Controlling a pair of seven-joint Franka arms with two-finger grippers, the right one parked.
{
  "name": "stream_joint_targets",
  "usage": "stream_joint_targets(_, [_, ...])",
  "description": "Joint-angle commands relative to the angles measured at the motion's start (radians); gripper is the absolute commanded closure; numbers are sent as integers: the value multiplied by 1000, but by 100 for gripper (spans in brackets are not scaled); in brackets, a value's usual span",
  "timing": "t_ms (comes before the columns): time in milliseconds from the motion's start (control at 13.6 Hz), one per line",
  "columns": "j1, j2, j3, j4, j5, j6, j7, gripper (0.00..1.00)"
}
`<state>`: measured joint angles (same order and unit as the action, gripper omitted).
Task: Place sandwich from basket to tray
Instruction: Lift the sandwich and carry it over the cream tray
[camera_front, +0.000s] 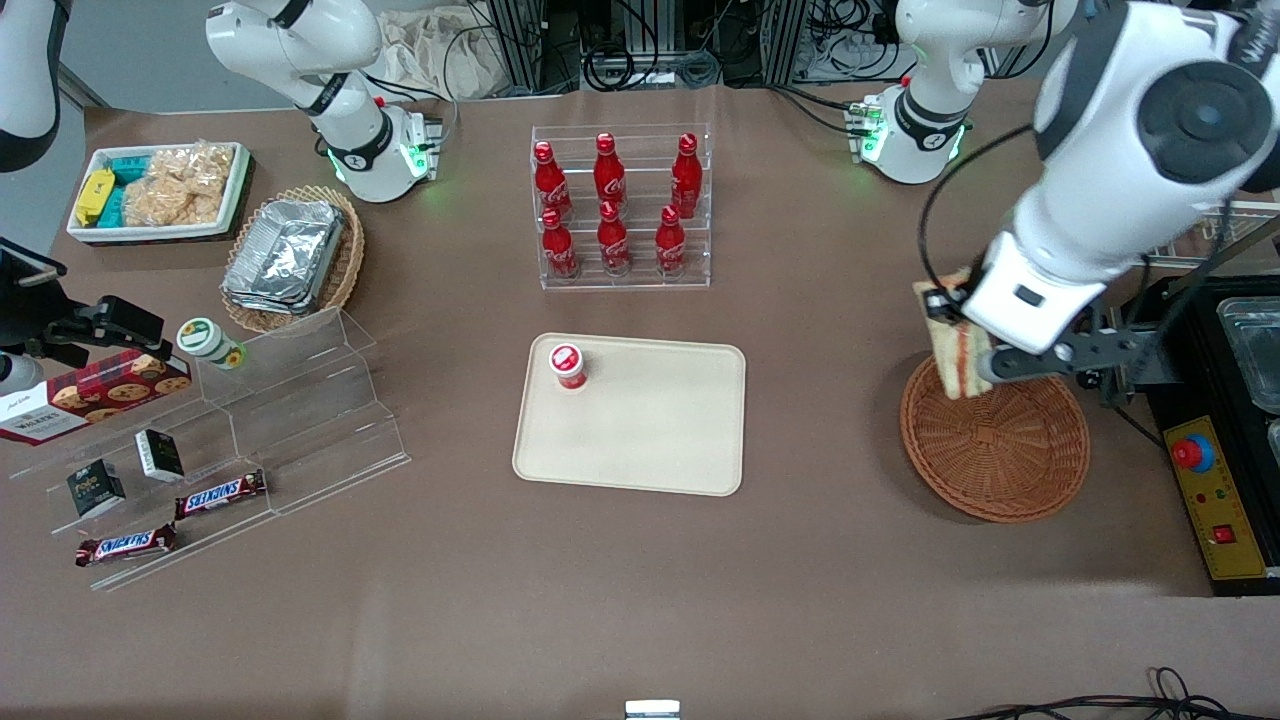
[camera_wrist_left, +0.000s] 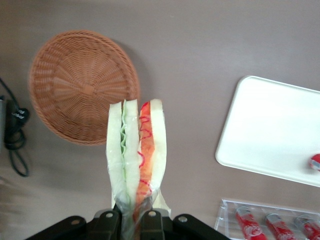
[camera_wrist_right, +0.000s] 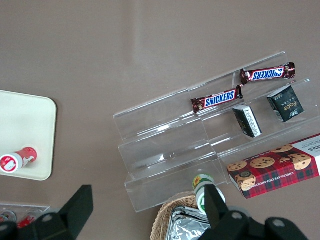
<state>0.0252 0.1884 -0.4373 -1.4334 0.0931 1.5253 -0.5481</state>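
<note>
My left gripper (camera_front: 958, 322) (camera_wrist_left: 131, 217) is shut on the sandwich (camera_front: 953, 340) (camera_wrist_left: 136, 156), a clear-wrapped wedge of pale bread with green and red filling. It hangs in the air over the rim of the round reddish-brown basket (camera_front: 1000, 450) (camera_wrist_left: 80, 85), on the side toward the tray. The basket holds nothing. The beige tray (camera_front: 640, 430) (camera_wrist_left: 280, 130) lies flat on the table mid-way along it, toward the parked arm from the basket, with a small red-capped container (camera_front: 568, 365) lying in one corner.
A clear rack of red cola bottles (camera_front: 620, 210) stands farther from the front camera than the tray. A black control box (camera_front: 1215, 490) with a red button sits beside the basket. Toward the parked arm's end lie a clear stepped shelf (camera_front: 250, 420) with snacks and an oval wicker basket of foil containers (camera_front: 290, 255).
</note>
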Motion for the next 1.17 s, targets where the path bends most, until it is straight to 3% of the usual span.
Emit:
stream_joint_targets(0, [1, 32, -130, 10, 28, -4, -198, 96])
stream_joint_targets(147, [1, 112, -231, 5, 97, 53, -327, 96])
stream_joint_targets(367, [-1, 241, -274, -19, 120, 195, -470, 95])
stream_joint_targets(514, [-89, 349, -259, -21, 192, 283, -542, 95])
stream_joint_targets(734, [-148, 526, -251, -21, 374, 471, -729, 95])
stream_joint_targets(881, [-163, 604, -251, -19, 459, 532, -786, 95])
stream_joint_targets(1101, [-180, 663, -239, -15, 484, 579, -783, 90])
